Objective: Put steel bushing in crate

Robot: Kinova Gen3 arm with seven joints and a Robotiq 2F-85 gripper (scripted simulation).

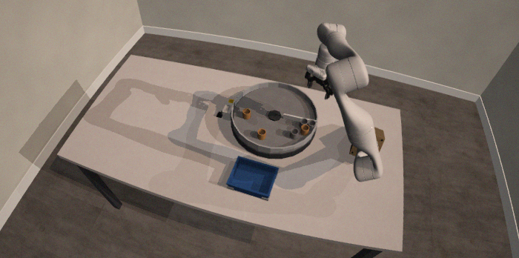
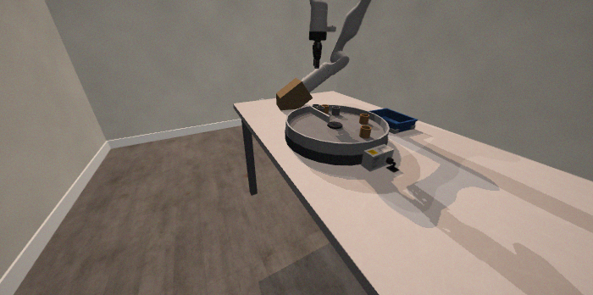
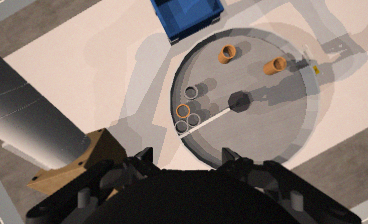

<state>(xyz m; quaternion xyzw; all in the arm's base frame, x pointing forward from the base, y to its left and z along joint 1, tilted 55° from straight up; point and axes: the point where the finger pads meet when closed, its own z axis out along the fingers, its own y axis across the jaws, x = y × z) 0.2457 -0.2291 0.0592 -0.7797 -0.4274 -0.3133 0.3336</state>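
Note:
A lone steel bushing (image 1: 294,135) (image 2: 335,111) stands on the turning table (image 1: 291,99) (image 2: 335,146) (image 3: 270,130). Two more steel bushings stand close together against the white divider bar (image 1: 296,117) (image 3: 210,121), with a copper-coloured bushing (image 1: 305,131) beside them. Two other copper-coloured bushings, one nearer the crate (image 1: 262,136) (image 3: 225,58) and one nearer the control box (image 1: 246,116) (image 3: 270,68), stand apart. The blue crate (image 1: 246,187) (image 2: 394,120) (image 3: 190,15) is empty. My gripper (image 1: 318,91) (image 2: 316,67) (image 3: 187,155) is open and empty, high up beside the turning table.
A raised rim surrounds the turning table. A small control box (image 1: 227,108) (image 2: 376,158) with a yellow label sits against its outer side. A brown block (image 1: 380,138) (image 2: 293,96) (image 3: 104,150) is at the arm's base. The arm's shadows fall over the table top (image 1: 334,222).

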